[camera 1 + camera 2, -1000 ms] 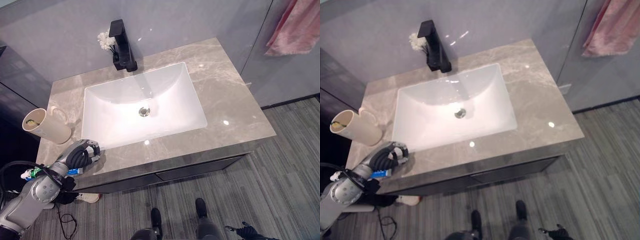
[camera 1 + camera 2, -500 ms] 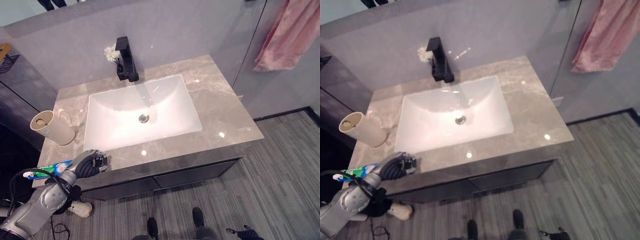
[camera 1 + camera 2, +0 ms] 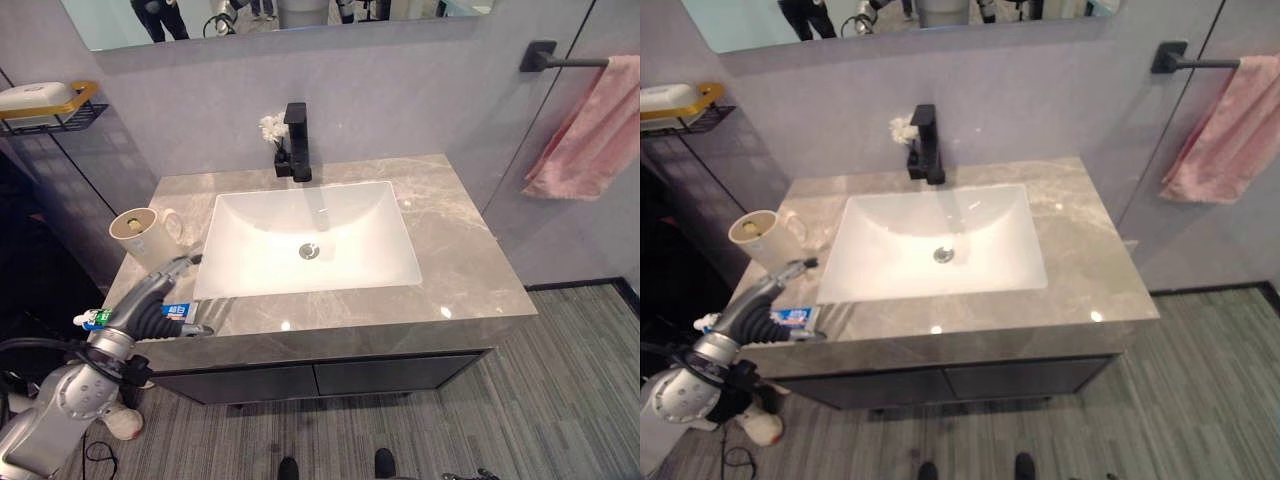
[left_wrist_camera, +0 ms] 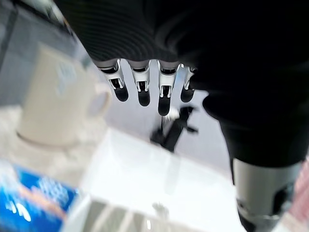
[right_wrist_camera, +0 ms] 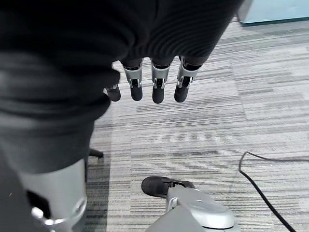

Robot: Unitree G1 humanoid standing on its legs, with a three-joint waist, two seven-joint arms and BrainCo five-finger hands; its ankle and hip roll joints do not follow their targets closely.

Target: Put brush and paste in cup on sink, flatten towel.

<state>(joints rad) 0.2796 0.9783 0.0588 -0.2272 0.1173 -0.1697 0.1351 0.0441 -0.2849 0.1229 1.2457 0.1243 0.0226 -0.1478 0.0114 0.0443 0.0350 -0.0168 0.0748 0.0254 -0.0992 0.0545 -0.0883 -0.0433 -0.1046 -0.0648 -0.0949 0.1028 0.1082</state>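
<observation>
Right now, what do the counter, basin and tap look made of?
Counter: grey stone or a stone-look slab, veined and polished, with ceiling lights reflected in it. Basin: glossy white, probably ceramic. Tap: matte black, likely coated metal; no shine shows on it.

You have a black faucet (image 3: 296,142) standing upright at the back rim of the white basin (image 3: 310,240), with small white flowers (image 3: 271,127) just beside it. A wire shelf (image 3: 42,115) on the wall holds a soap dish (image 3: 35,97). Above runs a mirror (image 3: 270,15). Grey striped floor (image 3: 560,400) lies below.
</observation>
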